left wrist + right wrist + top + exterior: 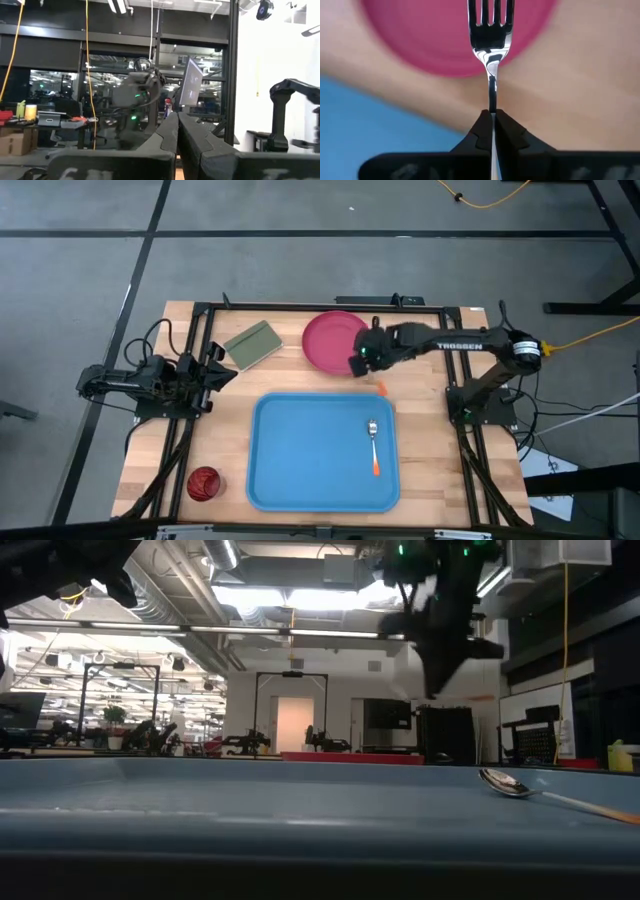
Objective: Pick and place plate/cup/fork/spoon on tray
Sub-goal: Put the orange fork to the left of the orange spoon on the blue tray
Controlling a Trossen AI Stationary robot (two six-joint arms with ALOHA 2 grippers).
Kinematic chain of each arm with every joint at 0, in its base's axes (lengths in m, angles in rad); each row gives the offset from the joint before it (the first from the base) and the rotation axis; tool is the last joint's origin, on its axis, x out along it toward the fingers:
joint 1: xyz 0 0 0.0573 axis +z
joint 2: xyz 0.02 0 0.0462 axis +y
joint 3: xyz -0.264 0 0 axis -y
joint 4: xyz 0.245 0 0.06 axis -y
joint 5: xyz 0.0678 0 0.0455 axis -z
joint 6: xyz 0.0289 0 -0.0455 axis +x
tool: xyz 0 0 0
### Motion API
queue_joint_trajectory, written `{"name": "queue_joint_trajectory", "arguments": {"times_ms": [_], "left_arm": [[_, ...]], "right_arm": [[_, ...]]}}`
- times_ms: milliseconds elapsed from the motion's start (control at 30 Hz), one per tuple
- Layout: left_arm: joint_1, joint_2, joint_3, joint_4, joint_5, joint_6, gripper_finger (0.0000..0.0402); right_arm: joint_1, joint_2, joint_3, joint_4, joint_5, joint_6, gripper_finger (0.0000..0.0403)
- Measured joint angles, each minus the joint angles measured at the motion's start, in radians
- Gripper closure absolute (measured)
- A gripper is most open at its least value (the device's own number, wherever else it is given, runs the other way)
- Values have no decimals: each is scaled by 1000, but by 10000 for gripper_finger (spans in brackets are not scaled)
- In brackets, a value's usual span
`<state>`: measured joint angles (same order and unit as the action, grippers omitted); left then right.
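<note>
The right gripper (492, 116) pinched the fork (490, 30) tight, up in the air over the plate (333, 340), at 12 o'clock from the tray (300, 460). The left gripper (177, 131) was squeezed shut, holding nothing

One plate (333, 340), cup (204, 483), fork (490, 45), spoon (373, 442), tray (300, 455)

The left arm's dark two-finger gripper (178, 131) points level into the room, its fingers pressed together along a thin seam; beyond them the right arm's dark, blurred gripper (137, 100) hangs, green lights glowing on it.
</note>
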<state>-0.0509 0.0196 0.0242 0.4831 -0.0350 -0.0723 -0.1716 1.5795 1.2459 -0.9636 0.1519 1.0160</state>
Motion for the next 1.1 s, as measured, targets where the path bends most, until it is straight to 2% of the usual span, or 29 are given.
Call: {"name": "queue_joint_trajectory", "arguments": {"times_ms": [133, 233, 400, 567, 700, 833, 1100], "left_arm": [[0, 0, 0, -2, 0, -7, 401], [0, 0, 0, -3, 16, -70, 401], [0, 0, 0, -4, 133, -161, 401], [0, 0, 0, -4, 245, -190, 401], [0, 0, 0, -4, 282, -191, 401], [0, 0, 0, -4, 288, -191, 401], [0, 0, 0, 1, 264, -188, 401]], "right_arm": [[139, 1, 10, 61, -6, 161, 398], [255, 20, 10, 84, -4, 312, 398], [438, 98, 10, 167, -2, 572, 398], [573, 207, 9, 326, 69, 782, 398], [628, 287, 9, 388, 87, 918, 398], [651, 344, 9, 386, 55, 1031, 398], [653, 344, 9, 331, 32, 1047, 398]]}}
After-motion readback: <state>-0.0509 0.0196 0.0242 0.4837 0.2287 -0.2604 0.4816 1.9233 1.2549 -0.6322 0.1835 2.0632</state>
